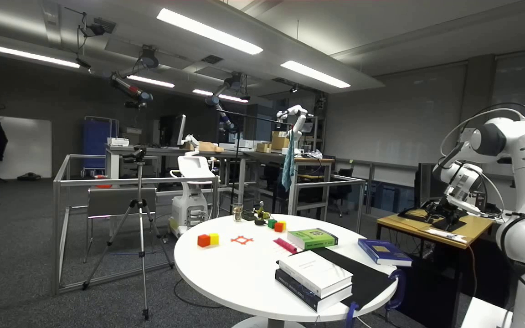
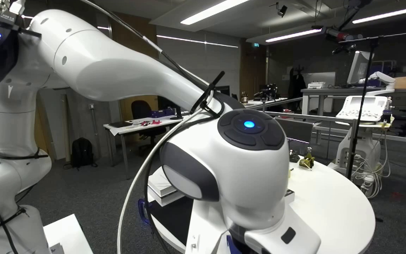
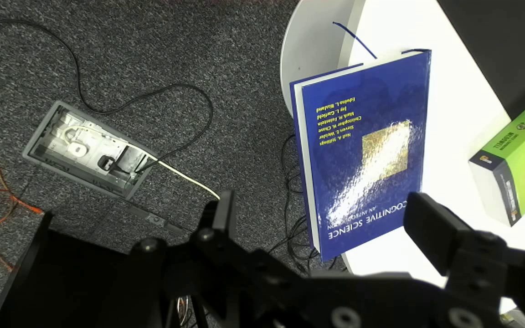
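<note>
Wrist view: my gripper (image 3: 321,209) stands wide and holds nothing, its fingers framing the lower end of the blue book (image 3: 372,105). The book lies on the white table (image 3: 454,105), partly overhanging its rim. With support thus incomplete, a sideways nudge could tip it to the floor (image 3: 244,45); an off-centre descent could press the finger nearer the green book (image 3: 522,177) onto the glossy cover.
</note>
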### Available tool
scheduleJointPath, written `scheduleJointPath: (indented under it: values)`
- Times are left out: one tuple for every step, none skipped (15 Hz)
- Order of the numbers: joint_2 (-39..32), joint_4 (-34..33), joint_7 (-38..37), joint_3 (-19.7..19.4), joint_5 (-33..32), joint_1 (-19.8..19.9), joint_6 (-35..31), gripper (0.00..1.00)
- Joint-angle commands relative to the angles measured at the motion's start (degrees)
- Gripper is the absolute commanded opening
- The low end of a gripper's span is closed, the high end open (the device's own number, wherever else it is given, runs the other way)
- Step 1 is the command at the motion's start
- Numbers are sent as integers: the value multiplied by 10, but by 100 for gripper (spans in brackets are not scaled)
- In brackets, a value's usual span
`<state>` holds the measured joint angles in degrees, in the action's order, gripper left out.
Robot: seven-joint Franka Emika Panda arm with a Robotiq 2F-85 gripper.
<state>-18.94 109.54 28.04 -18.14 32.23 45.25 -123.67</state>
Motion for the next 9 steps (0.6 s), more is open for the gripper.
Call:
scheduleJointPath:
  values:
    - [1,-1,-3,8,-3,7,0,100]
    - [-2,-5,-19,7,-3,6,6,100]
    - [-9,-18,-29,9,-1,8,24,100]
    - [-18,-30,-51,10,1,6,30,100]
    - [-27,-39,-87,9,5,4,33,100]
    - [-43,-58,-110,13,11,6,46,100]
    - [-62,-80,-131,15,14,5,36,100]
    - [-82,-105,-154,21,25,9,42,100]
    - [-99,-127,-181,22,23,8,40,100]
